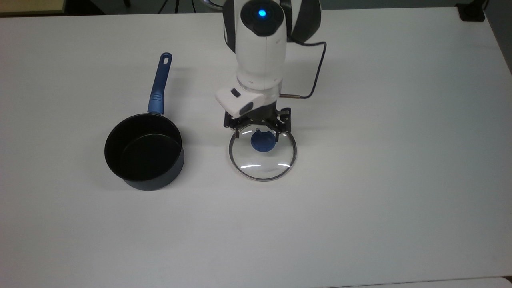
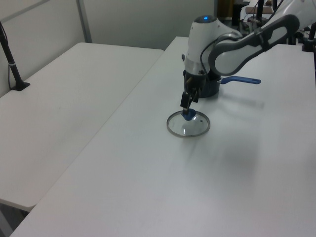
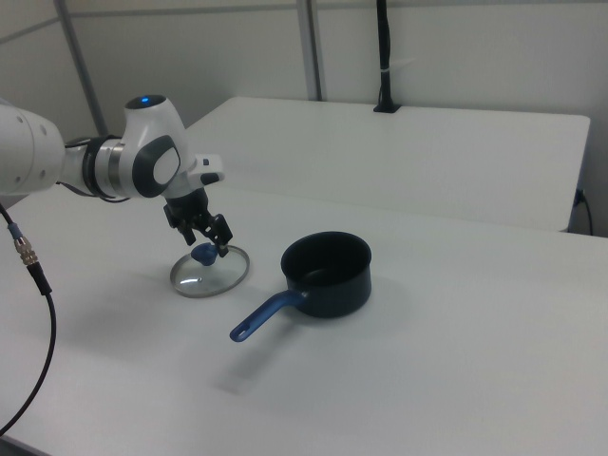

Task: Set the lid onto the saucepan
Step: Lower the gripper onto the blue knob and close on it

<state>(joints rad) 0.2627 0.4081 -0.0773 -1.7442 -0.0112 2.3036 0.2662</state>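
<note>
Blue knob (image 1: 263, 141) of the glass lid (image 1: 262, 165) is sitting directly beneath the pincer (image 1: 258, 135), fingers spread open astride it; saucepan (image 1: 144, 152) is waiting beside the lid.

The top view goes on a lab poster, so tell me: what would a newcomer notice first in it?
Probably the white arm reaching down from the top view's top edge, its gripper open just above the lid's blue knob. The lid lies flat on the white table. At the top view's left stands the empty saucepan, its handle pointing toward the top edge.
</note>
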